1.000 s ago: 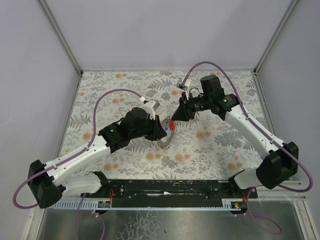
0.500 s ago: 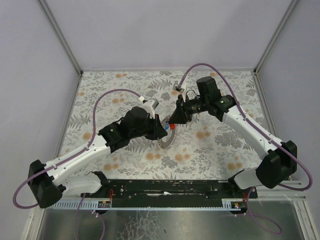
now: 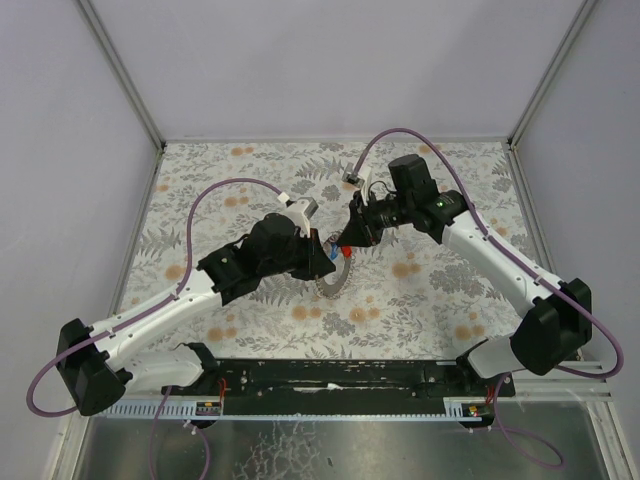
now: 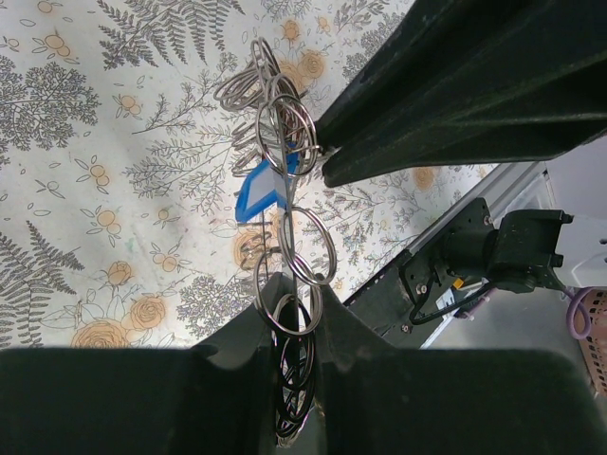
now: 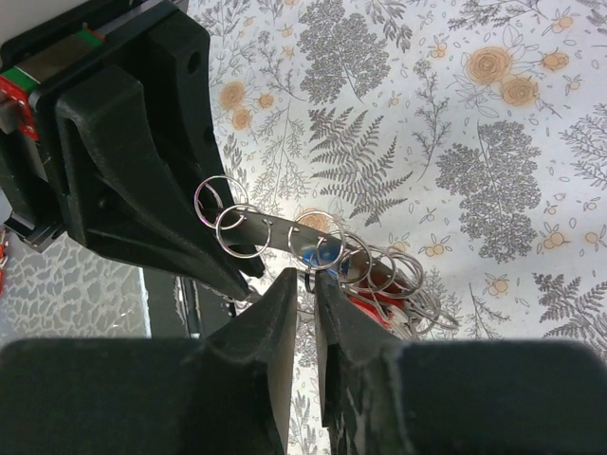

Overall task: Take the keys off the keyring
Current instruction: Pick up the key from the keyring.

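The left fingers are clamped on the keyring, holding it tilted well above the floral surface, where they were a second ago. A string of small rings runs off it, carrying a blue key and a red key. Beyond, the right fingers sit against those rings beside the blue key. They are drawn almost together, but whether they pinch a ring cannot be told.
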